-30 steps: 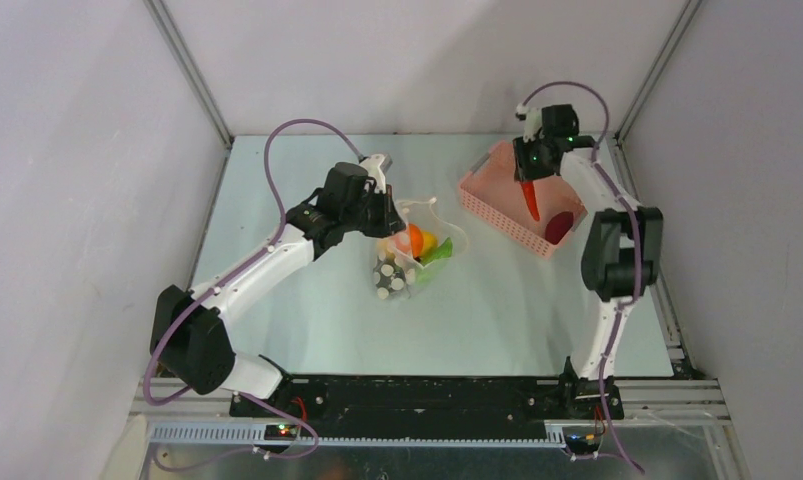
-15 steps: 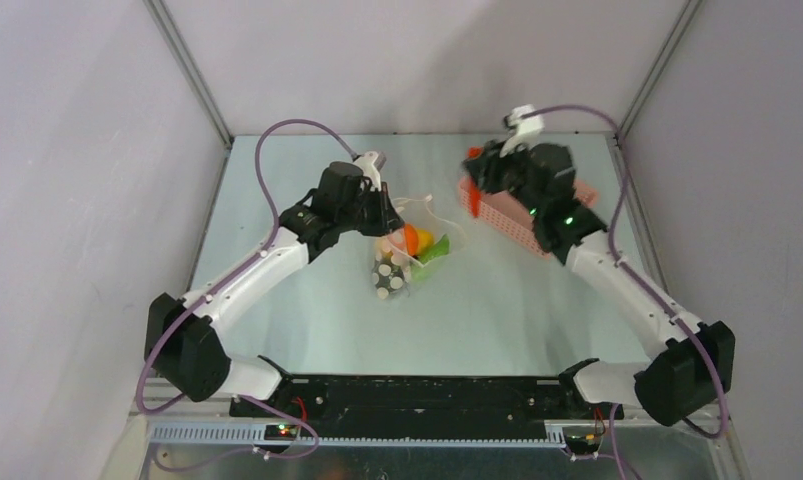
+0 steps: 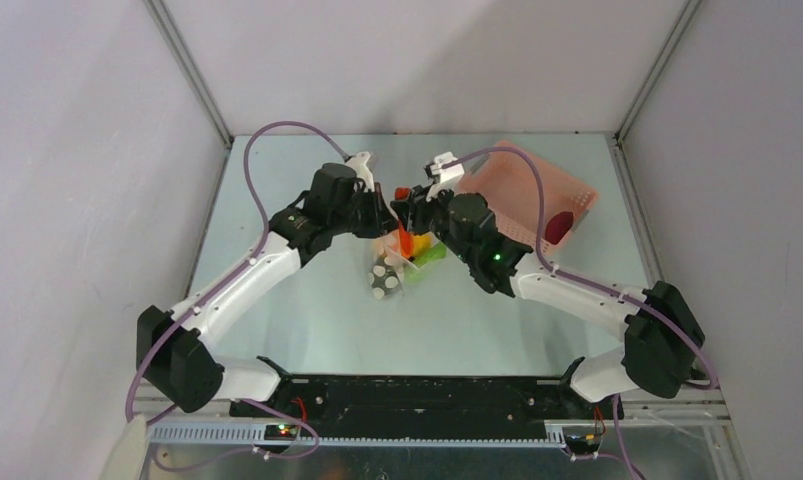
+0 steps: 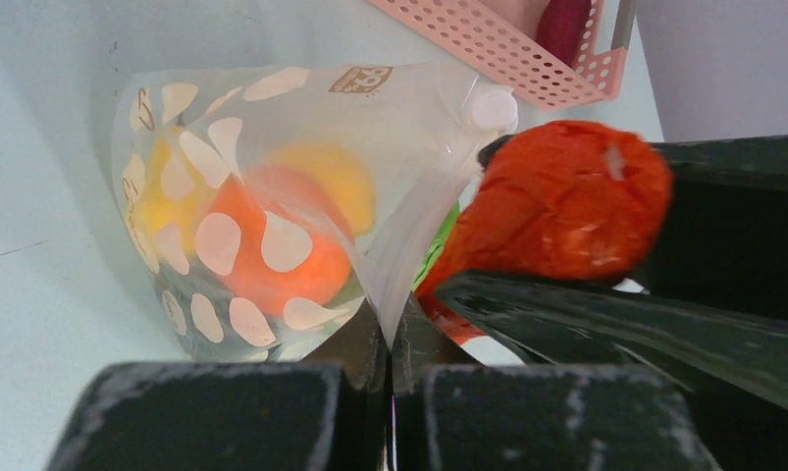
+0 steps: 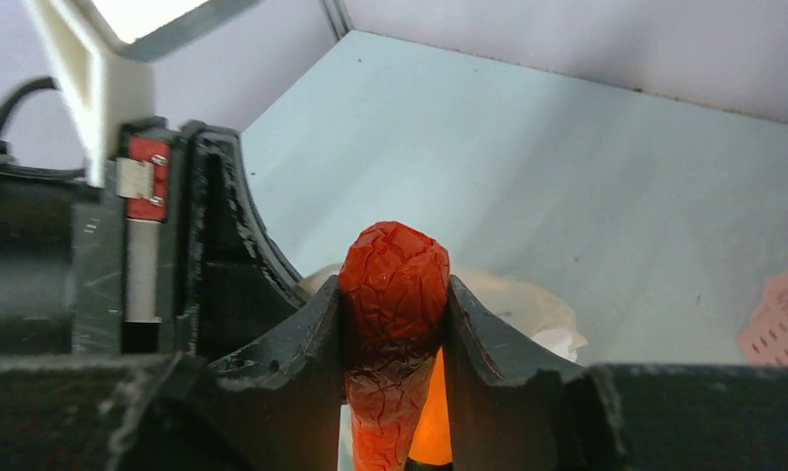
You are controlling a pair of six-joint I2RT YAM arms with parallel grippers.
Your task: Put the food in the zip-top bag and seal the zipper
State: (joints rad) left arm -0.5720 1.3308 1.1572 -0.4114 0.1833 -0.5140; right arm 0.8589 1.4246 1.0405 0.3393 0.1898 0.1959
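Pinching red food (image 5: 394, 265) — right claw (image 5: 394, 304)

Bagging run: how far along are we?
Done: an orange piece and a yellow piece sit inside the zip-top bag.
In hand: the left gripper is shut on the bag's edge, holding the mouth up; the right gripper grips a red-orange piece right at the mouth.
Left: drop it in, fetch the dark red piece from the pink basket, then seal the open bag.
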